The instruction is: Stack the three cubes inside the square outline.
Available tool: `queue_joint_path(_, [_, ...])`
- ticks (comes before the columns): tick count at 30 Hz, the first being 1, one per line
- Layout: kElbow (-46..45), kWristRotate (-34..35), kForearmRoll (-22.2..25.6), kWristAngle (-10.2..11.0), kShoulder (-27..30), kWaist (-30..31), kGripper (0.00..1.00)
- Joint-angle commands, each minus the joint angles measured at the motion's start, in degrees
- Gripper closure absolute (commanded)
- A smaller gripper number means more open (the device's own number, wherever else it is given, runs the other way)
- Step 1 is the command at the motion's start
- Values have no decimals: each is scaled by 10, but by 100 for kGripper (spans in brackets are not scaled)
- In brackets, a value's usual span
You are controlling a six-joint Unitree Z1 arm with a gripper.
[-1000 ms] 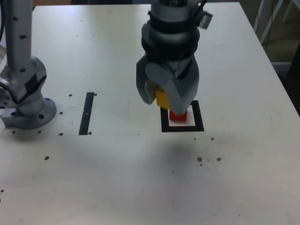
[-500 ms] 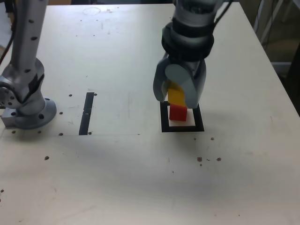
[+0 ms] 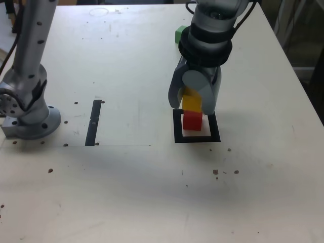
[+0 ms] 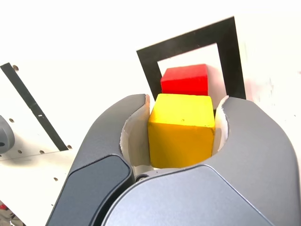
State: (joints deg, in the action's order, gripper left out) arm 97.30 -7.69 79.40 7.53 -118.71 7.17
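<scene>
White tabletop [image 3: 126, 61], speckled with a few small dark spots, and right in the middle of the action is the square outline [image 3: 177, 131] with the red cube [image 3: 192, 121] sitting inside its white centre. Over it comes the gripper [image 3: 194, 99], jaws pinching the yellow cube [image 3: 191, 103] from both sides, and the wrist view shows the pads pressed flat against opposite faces of the block. The yellow cube hangs right on top of the red one; whether the two faces actually touch is hard to call from either view. Way off at the far edge of the table, the green cube [image 3: 180, 34] waits its turn, well apart from the stack. A narrow black strip [image 3: 93, 121] lies toward the exterior view's left, near the arm's base [image 3: 28, 119], and plays no part. For a clean placement here, the call is to square the yellow block's edges with the red beneath, lower gently until it seats flat, then spread the jaws evenly so neither pad drags the cube sideways, and lift straight up.
</scene>
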Motion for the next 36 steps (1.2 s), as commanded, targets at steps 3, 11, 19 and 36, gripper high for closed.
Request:
queue_joint_path(3, [-8,-5,-6,0,-4,-3,71])
queue_joint_path(11, [-21,-9,-23,-4,-10,-4,71])
queue_joint_path(19, [-27,-10,-30,-6,-13,-9,65])
queue_joint_path(36, [-36,-21,-49,-16,-20,-10,8])
